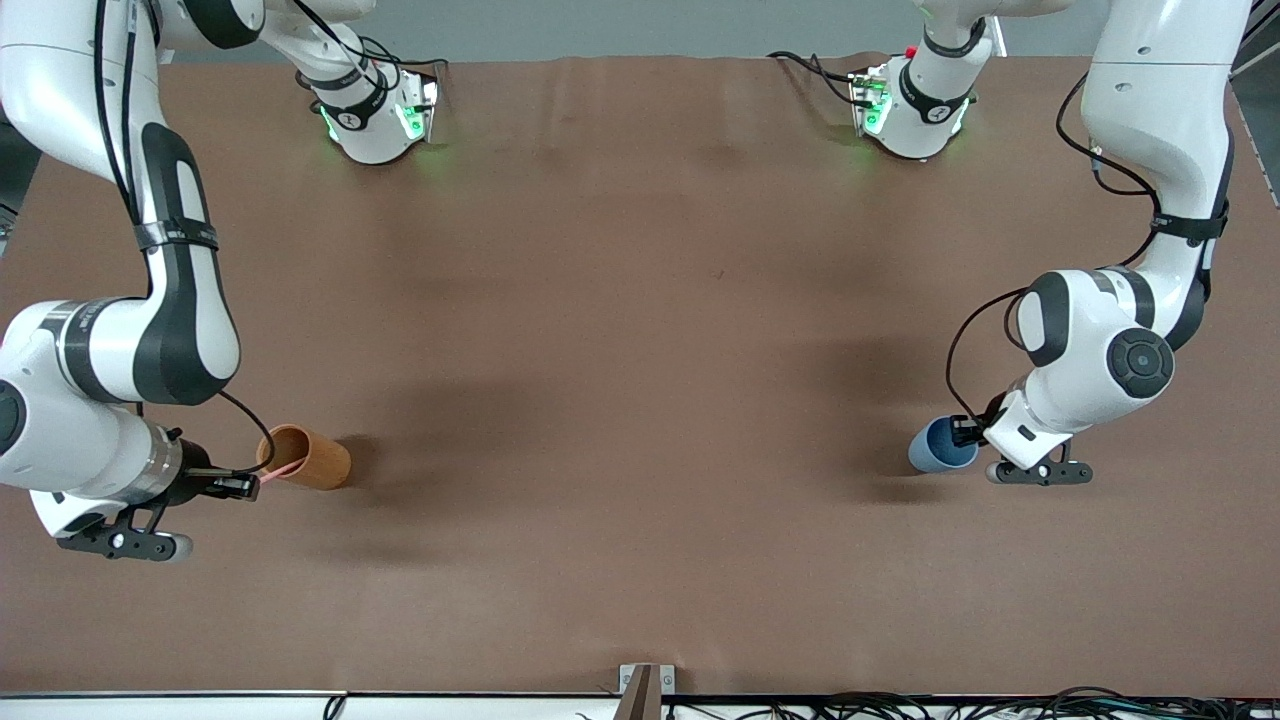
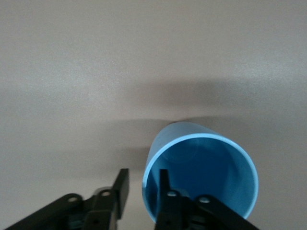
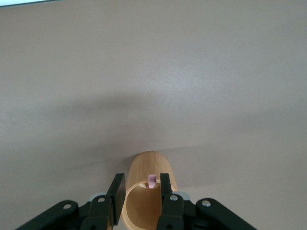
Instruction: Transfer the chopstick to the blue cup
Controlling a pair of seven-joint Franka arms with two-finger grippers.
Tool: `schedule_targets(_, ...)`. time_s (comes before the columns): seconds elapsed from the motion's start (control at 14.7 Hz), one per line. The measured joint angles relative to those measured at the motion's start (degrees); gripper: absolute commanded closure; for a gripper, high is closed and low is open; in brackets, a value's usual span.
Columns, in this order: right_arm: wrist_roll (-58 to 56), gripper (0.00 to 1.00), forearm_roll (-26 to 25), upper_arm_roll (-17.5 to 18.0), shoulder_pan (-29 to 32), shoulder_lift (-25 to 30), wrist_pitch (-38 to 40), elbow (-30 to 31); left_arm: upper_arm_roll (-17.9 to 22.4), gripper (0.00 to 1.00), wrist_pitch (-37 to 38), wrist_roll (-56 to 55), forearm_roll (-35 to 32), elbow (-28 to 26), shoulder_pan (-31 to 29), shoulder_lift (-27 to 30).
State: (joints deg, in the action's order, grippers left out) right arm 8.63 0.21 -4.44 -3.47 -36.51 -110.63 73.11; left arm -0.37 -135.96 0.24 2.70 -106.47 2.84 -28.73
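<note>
Claws first: the left claw (image 1: 962, 432) sits at the blue cup (image 1: 940, 445) toward the left arm's end of the tabletop (image 1: 640, 300), one finger inside the rim and one outside, closing on the cup wall. The right claw (image 1: 243, 486) is at the mouth of the orange-brown cup (image 1: 308, 457) toward the right arm's end, its fingers straddling that cup's rim and the chopstick (image 1: 283, 468). Whether they press the stick, the rim or both, I cannot tell.

Both cups look tipped toward their claws, mouths facing the wrists. They stand well apart, at opposite ends of the tabletop.

The blue cup seems light, thin-walled plastic, probably smooth, so a rim pinch should hold it but may let it swing.

The orange-brown cup is the bigger one and likely light too.

Smallest is the chopstick: pink, thin, straight, its tip (image 3: 151, 180) poking out at the rim between the right fingers. I judge it stiff, very light and slick, apt to pivot or slide in a pinch. Best grasped across its exposed upper end, squarely, clear of the cup wall.
</note>
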Motion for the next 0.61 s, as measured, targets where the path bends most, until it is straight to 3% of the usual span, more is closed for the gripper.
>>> schedule_targets(0.41,1.06,0.78,0.0,-0.14,0.45,-0.67,-1.65,0.29,-1.36,1.0,1.88,-2.99,0.0,2.45,0.59,1.37)
schedule_targets(0.61,1.08,0.89,0.0,-0.15,0.63,-1.04,-2.16,0.29,-6.35,1.0,8.69,-13.58,-0.01,5.08,1.84,4.71)
